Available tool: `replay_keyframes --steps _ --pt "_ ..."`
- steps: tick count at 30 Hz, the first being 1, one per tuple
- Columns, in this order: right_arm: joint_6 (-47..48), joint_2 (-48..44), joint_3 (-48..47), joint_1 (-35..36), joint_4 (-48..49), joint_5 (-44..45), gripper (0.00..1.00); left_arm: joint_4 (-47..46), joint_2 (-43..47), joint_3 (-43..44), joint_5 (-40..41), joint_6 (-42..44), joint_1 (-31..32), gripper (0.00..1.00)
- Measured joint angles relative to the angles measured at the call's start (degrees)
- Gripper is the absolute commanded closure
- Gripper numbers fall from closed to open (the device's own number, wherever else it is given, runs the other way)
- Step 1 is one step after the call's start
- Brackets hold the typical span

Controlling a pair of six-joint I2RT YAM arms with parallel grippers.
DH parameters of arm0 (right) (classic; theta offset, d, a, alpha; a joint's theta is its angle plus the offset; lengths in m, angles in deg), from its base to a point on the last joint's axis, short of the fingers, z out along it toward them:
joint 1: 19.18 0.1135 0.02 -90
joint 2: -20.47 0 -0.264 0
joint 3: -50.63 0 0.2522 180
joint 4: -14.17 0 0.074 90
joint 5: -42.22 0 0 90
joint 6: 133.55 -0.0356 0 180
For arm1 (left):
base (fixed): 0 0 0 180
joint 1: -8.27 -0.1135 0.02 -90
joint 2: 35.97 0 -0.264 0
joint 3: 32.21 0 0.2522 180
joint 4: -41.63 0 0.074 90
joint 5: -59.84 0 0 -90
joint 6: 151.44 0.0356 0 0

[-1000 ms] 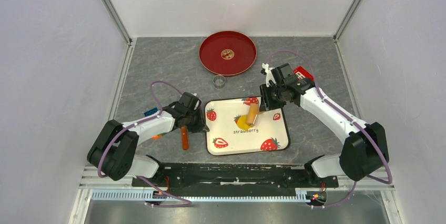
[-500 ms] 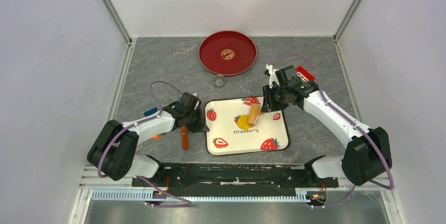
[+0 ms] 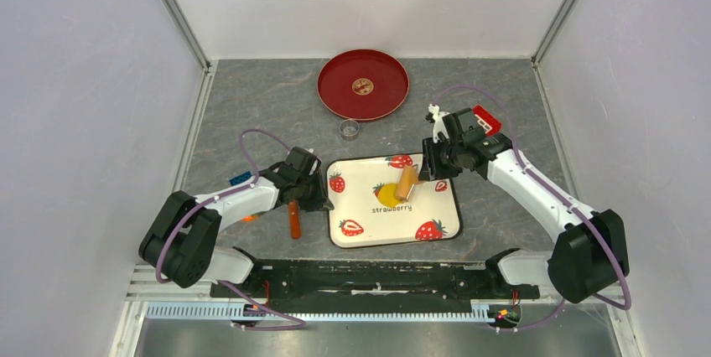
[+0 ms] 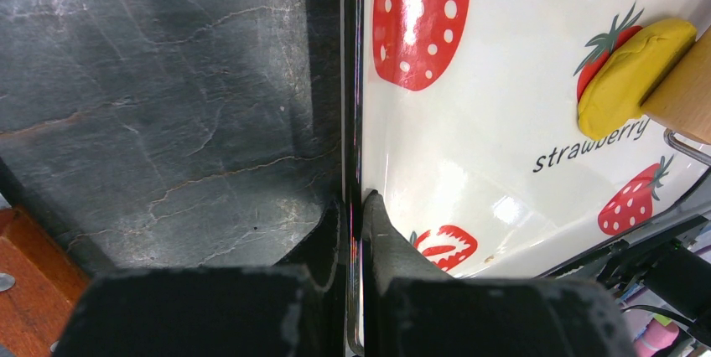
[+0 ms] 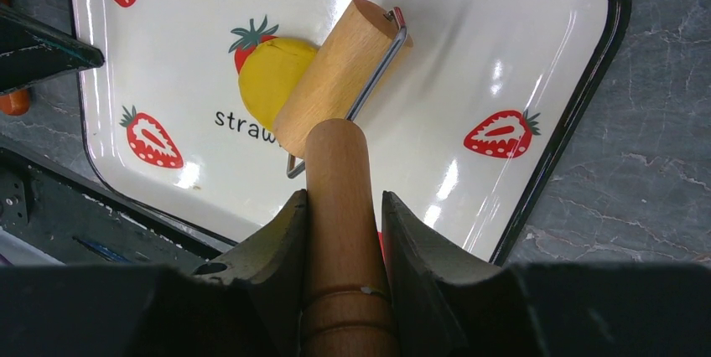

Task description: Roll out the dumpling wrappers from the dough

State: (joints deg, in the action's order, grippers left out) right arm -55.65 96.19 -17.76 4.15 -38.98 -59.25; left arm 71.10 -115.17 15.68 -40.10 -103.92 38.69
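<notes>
The left tool point(image 4: 355, 208) is clenched on the left rim of the strawberry-printed tray point(image 3: 392, 229), one finger outside on the grey tabletop point(image 3: 251, 97) side and one inside on the white enamel. The right tool point(image 5: 344, 203) grasps the wooden handle point(image 5: 336, 181) of a small roller, its fingers pressed against both sides of it. The roller's drum point(image 5: 339, 77) lies aslant on the tray with its lower end on a thick yellow lump of dough point(image 5: 267, 82), which sits by the printed word "strawberry". A printed emblem point(image 3: 362, 86), small and round, marks the middle of the red plate point(image 3: 387, 80) at the far side of the tabletop, well apart from the tray. A small metal ring point(image 3: 349, 128) stands between plate and tray, and an orange handle point(image 3: 293, 219) lies just left of the tray beside the left tool.
</notes>
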Motion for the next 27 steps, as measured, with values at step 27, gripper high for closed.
replay_keyframes --steps 27 --pt "2.7 -3.5 -2.1 -1.1 -10.1 5.5 1.00 0.0 0.0 0.0 0.1 -0.3 0.0 0.98"
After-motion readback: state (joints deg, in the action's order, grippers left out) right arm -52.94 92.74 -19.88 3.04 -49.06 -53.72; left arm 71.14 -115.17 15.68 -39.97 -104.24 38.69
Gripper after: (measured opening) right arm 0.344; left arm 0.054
